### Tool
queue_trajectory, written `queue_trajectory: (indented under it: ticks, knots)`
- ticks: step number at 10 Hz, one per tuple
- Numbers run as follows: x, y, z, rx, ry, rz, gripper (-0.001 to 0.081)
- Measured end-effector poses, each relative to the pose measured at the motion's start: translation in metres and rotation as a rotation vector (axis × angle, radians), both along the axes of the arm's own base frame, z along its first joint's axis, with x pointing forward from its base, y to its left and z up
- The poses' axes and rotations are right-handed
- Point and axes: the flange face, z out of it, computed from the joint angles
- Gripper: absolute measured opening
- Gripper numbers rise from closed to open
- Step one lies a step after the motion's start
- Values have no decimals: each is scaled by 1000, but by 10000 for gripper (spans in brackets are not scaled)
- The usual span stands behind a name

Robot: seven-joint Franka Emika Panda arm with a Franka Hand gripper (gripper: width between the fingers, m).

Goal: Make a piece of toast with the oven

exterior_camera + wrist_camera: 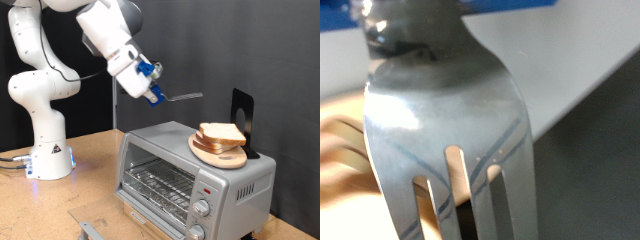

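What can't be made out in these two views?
- Tool, exterior view: its fingers are too small and blurred to tell apart, though a fork projects from it.
- Wrist view: the fork fills the frame, hiding much of the scene behind; the background is blurred.
- Oven, exterior view: bottom edge cuts off its lower front.
- Bread pile on the plate: slice count unclear.

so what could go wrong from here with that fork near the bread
1. The gripper holds the fork by its handle end only, so it could twist or slip on contact.
2. The bread slices sit stacked on a wooden plate on the oven top near its edge; a sideways push might knock them off.
3. The wrist view is filled by the fork, hiding much of the bread.
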Motion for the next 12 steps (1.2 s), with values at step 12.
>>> queue_trajectory:
  ticks: [12]
  knots:
    - [3, -66, -22, 16, 104, -235, 485]
